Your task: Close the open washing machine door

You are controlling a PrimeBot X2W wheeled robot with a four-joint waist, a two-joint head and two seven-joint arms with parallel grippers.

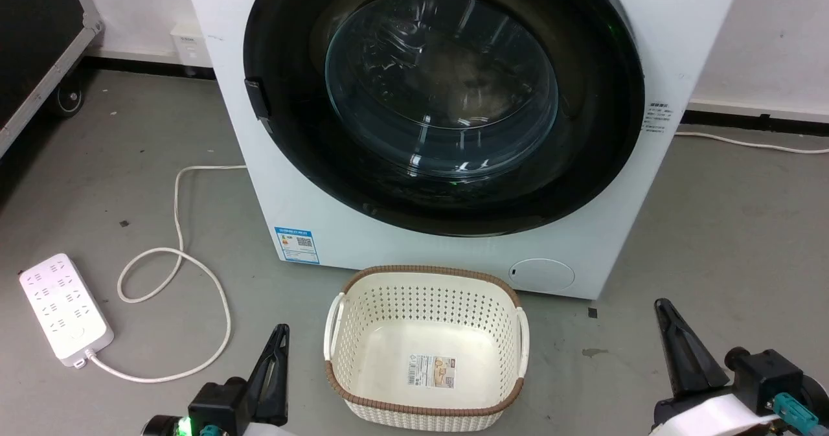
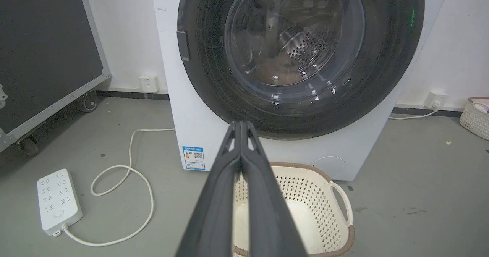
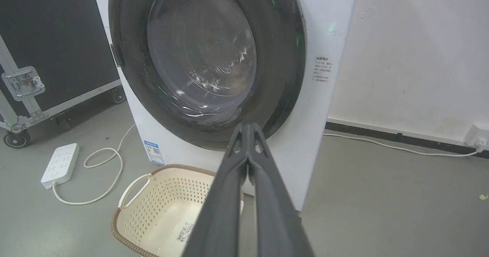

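Both the left gripper (image 1: 281,330) and right gripper (image 1: 660,306) hover with fingers pressed together, flanking the basket (image 1: 424,271), apart from the door (image 1: 440,86), which lies flush against the washer (image 1: 673,21).

Small blue QR label (image 1: 297,245) on washer (image 1: 285,190), basket sticker (image 1: 431,370), wording unreadable

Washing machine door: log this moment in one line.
door: looks closed | left gripper: shut, off door | right gripper: shut, off door | basket: empty
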